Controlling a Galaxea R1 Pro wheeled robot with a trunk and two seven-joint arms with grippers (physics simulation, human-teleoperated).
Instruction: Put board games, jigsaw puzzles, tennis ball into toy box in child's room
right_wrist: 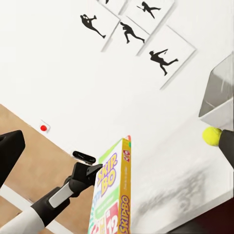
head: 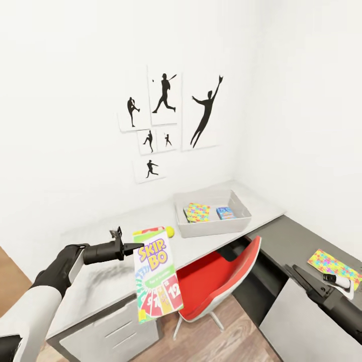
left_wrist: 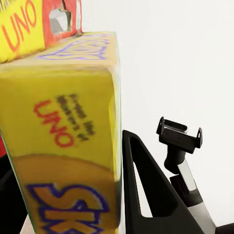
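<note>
Held upright above the table (head: 100,281) in the child's room: the long Skip-Bo box (head: 156,274), clamped at its upper edge by the left gripper (head: 131,247), card art facing the head camera. In the left wrist view, yellow side panel of the Skip-Bo box pressed against one dark finger (left_wrist: 146,190), printing blurred at close range. Just behind the box's top edge, on the pale tabletop, the tennis ball (head: 170,231), seen from the right wrist close to the toy box corner. Farther back along the table, near the wall corner, the toy box (head: 236,226), light grey, with a mosaic jigsaw puzzle (head: 197,212) and a small blue box (head: 225,212) lying inside, side by side. Tucked under the table, a red chair (head: 216,284). On the lower dark-topped cabinet (head: 296,246) to the right, a second jigsaw puzzle (head: 334,266) lying flat, with the right gripper (head: 338,282) in mid-air away from it, fingers open. On the white wall, black baseball-player silhouette pictures (head: 166,118); low down in the right wrist view, a red wall button (right_wrist: 44,127).
</note>
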